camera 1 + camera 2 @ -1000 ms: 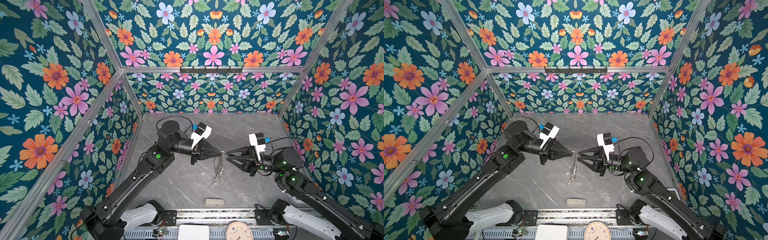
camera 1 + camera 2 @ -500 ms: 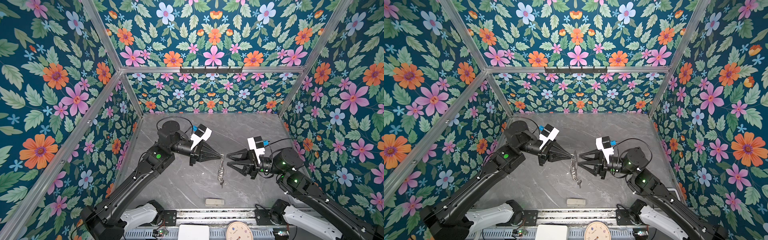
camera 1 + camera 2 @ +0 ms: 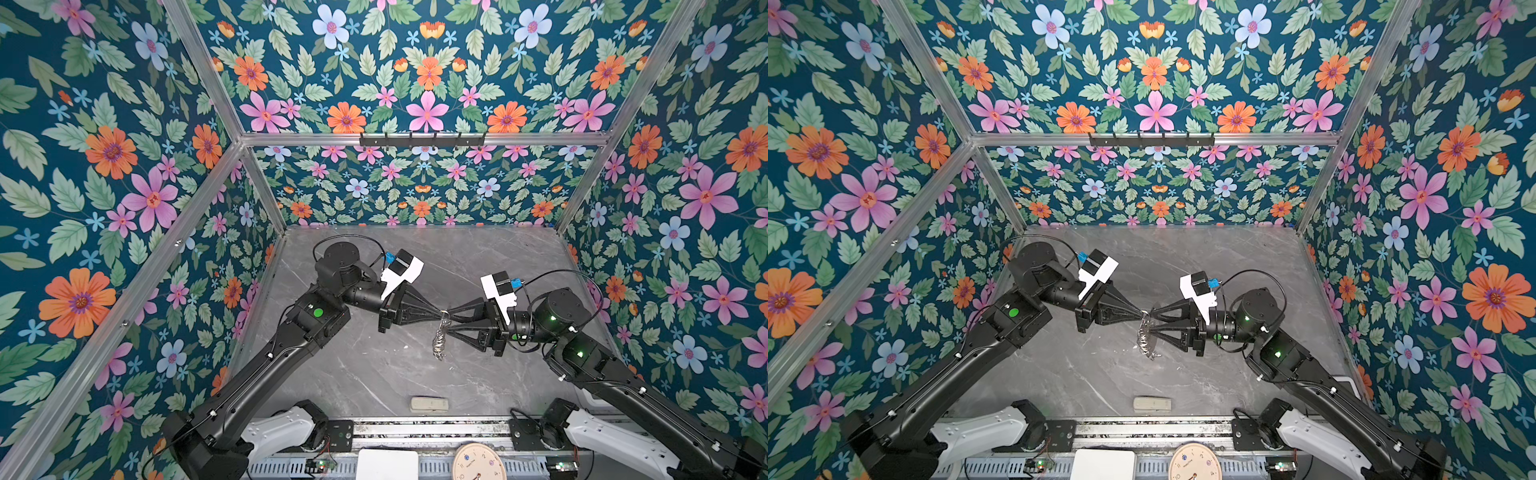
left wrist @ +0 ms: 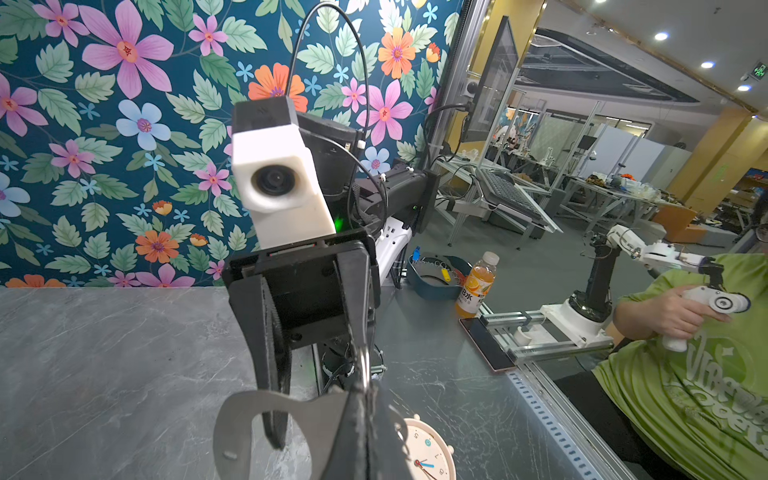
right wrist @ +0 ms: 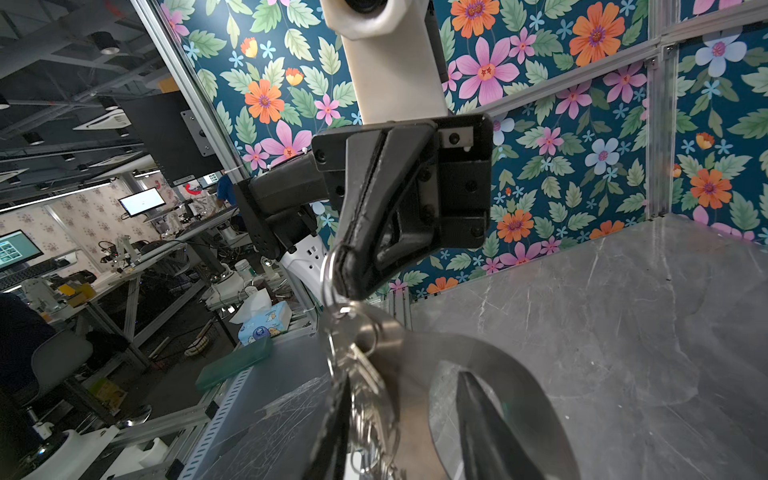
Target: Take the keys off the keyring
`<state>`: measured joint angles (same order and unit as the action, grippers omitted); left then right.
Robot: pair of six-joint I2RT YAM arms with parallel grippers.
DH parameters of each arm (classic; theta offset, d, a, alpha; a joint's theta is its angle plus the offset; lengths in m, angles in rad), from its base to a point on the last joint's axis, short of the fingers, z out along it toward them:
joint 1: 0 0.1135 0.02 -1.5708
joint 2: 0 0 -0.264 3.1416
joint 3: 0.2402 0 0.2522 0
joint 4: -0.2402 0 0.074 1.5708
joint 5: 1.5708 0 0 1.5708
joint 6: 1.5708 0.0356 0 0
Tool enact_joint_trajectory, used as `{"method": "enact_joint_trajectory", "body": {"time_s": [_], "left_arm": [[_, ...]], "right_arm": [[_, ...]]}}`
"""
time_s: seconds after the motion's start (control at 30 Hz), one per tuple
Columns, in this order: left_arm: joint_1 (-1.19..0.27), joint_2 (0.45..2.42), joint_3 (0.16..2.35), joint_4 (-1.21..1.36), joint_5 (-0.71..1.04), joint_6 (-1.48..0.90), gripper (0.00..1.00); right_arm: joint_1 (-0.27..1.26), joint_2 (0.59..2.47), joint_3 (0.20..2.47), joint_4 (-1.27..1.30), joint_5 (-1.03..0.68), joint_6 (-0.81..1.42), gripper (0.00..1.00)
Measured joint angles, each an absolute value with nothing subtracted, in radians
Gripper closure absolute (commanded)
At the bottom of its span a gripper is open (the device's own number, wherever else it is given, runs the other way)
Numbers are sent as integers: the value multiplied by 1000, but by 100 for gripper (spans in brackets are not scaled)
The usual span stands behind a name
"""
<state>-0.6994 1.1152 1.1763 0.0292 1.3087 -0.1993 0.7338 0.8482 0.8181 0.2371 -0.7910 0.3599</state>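
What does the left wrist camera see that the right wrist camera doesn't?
Only the left wrist view: a clock, an orange bottle and a person in green. Only the right wrist view: a tissue box and the dangling keys. Both: the keyring with its grey loop, and the marble table.

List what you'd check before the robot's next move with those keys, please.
1. Left jaws shut on ring: ok.
2. Keys hanging below ring: ok.
3. Right jaws open, one on each side of the hanging keys: ok.
4. Right jaws gripping a key: not ok, nothing pinched yet.
5. Which key sits between right jaws: cannot tell, too blurred.
6. Block lying well apart from keys: ok.
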Motion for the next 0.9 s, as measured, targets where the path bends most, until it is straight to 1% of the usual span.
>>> {"method": "enact_joint_trajectory", "body": {"time_s": [0.2,0.67,0.77,0.9], "left_arm": [[-699,1115,1172,36,1309,-207,100],[-700,1116,1171,46,1298,-210,100],[-699,1116,1171,47,1287,-210,100],[-696,1116,1171,48,1279,-209,100]], "right_arm": [[734,857,822,257,-808,361,69],[733,867,821,289,-834,384,72],[734,866,812,296,-836,390,69],[734,855,801,302,-838,395,69]]}}
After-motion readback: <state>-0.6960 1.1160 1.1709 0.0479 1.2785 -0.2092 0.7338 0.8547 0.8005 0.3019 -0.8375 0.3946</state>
